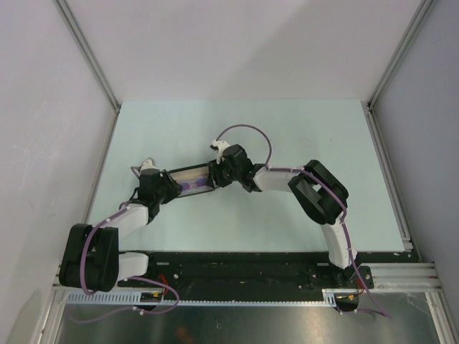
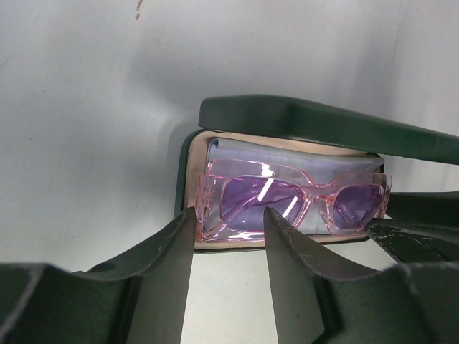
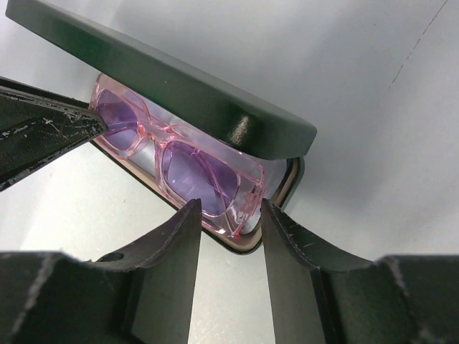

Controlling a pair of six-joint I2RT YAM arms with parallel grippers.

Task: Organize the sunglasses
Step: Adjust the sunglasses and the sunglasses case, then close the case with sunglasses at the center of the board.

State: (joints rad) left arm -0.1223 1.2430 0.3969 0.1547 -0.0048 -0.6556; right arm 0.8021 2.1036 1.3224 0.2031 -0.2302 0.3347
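The sunglasses (image 2: 294,201) (image 3: 193,168), pink frame with purple lenses, lie folded inside an oblong black case (image 1: 188,179) on a pale cloth (image 2: 287,154). The case lid (image 2: 323,125) (image 3: 158,79) hangs half raised over them. My left gripper (image 2: 229,222) (image 1: 168,188) is at the case's left end, open, its fingertips over the front rim with the sunglasses' left end between them. At the case's right end my right gripper (image 3: 229,211) (image 1: 221,175) is also open, its tips at the front rim and holding nothing.
The case lies on a pale green tabletop (image 1: 287,136) enclosed by grey walls with metal corner posts (image 1: 391,64). Both arm bases sit on the black rail (image 1: 237,269) at the near edge. A purple cable (image 1: 247,132) loops above the right wrist.
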